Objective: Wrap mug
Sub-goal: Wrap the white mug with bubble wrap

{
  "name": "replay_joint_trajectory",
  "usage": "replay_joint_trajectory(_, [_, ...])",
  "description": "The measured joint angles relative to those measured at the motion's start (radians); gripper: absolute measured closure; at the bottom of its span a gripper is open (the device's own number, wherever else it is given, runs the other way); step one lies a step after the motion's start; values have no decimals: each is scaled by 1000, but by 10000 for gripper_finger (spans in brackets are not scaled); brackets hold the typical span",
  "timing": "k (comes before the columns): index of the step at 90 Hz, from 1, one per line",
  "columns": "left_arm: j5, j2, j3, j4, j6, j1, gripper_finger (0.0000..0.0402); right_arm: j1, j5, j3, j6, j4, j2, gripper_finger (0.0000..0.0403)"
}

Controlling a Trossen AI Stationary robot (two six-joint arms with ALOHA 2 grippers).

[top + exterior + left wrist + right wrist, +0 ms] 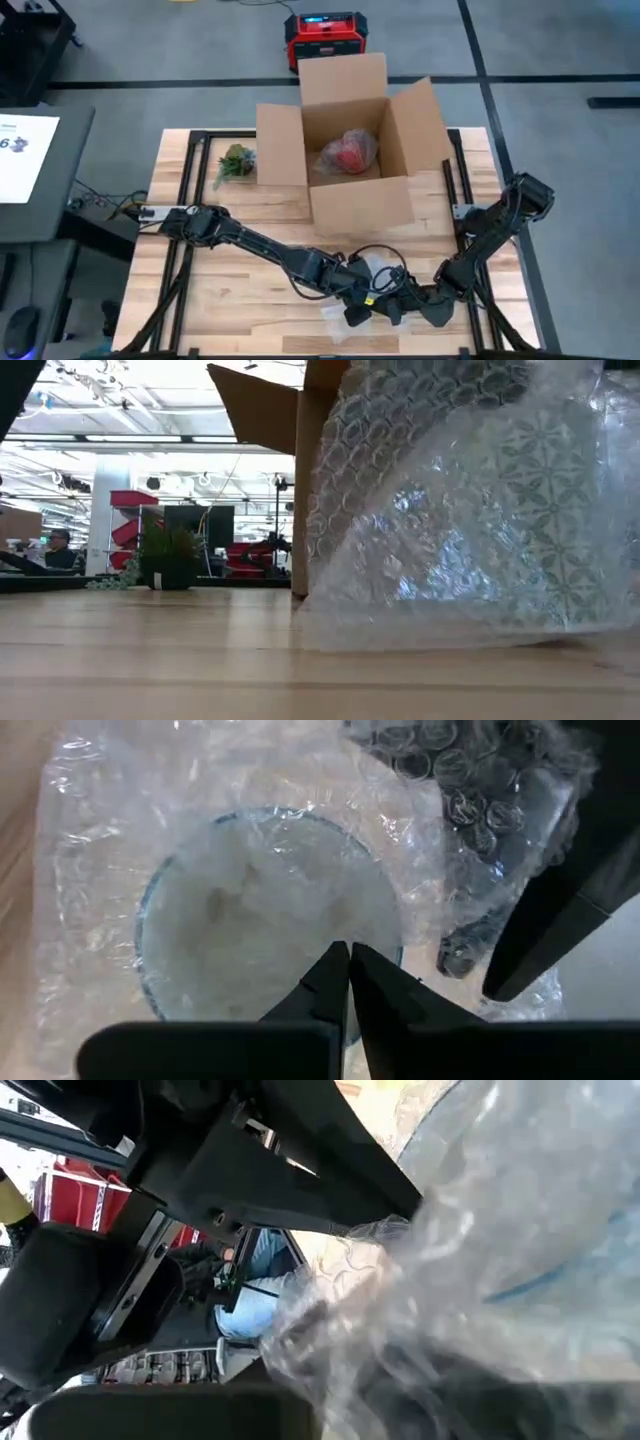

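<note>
Left gripper point(348, 952): fingers pressed together, tips meeting directly over the mug's mouth, nothing visibly pinched between them.
Right gripper point(432, 305): low at the near edge of the table, just beside the left one; it is buried in the wrap and I cannot tell how its fingers stand.
Mug point(265, 910): one, pale with a blue rim, under the left fingertips, covered in wrap.
Bubble wrap point(470, 510): one clear sheet, bunched around both grippers, its hem lying on the wood.
Table point(195, 295): bare wood to the left of the grippers; little room between them and the near edge.
Cardboard box point(352, 150): one, flaps open, beyond the grippers, holding one red wrapped bundle point(347, 152).
Small plant point(235, 160): one, beside the box.
</note>
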Motion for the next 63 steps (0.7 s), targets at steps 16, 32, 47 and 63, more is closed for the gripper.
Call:
replay_joint_trajectory(16, [55, -1, 80, -97, 42, 0, 402, 0, 0, 0, 53, 1, 0, 317])
replay_joint_trajectory(32, [122, -3, 224, -316, 17, 0, 402, 6, -1, 0, 109, 1, 0, 314])
replay_joint_trajectory(47, [319, -5, 288, -338, 6, -18, 402, 5, 0, 0, 155, 30, 0, 314])
replay_joint_trajectory(63, [582, -5, 287, -370, 18, -69, 402, 4, 19, 0, 164, 63, 0, 314])
